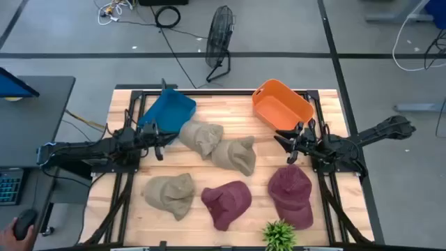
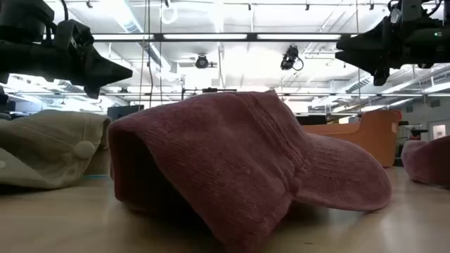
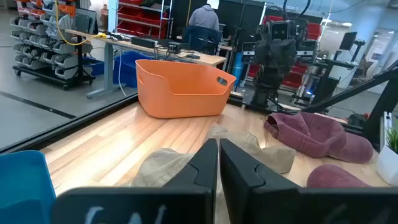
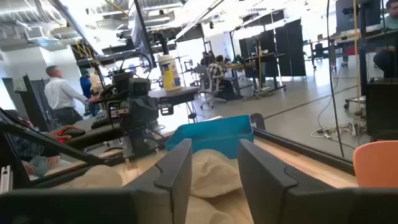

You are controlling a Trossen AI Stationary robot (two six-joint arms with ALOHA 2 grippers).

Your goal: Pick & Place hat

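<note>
High view: a maroon knitted cap (image 1: 291,195) is seen just below the right end effector (image 1: 288,150), unclenched; the left end effector (image 1: 159,145) is clenched, empty.

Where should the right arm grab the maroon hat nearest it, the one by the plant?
Judging from the high view, take the maroon hat by its rounded crown, coming straight down from above. It lies alone on the table, clear of the plant, and the soft crown should bunch between the right end effector's open fingers.

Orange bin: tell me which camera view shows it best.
The high view: the orange bin shows whole, rim and hollow, at the table's far right. The left wrist view shows one side wall and handle cutout; the low view shows a part; the right wrist view an edge.
</note>
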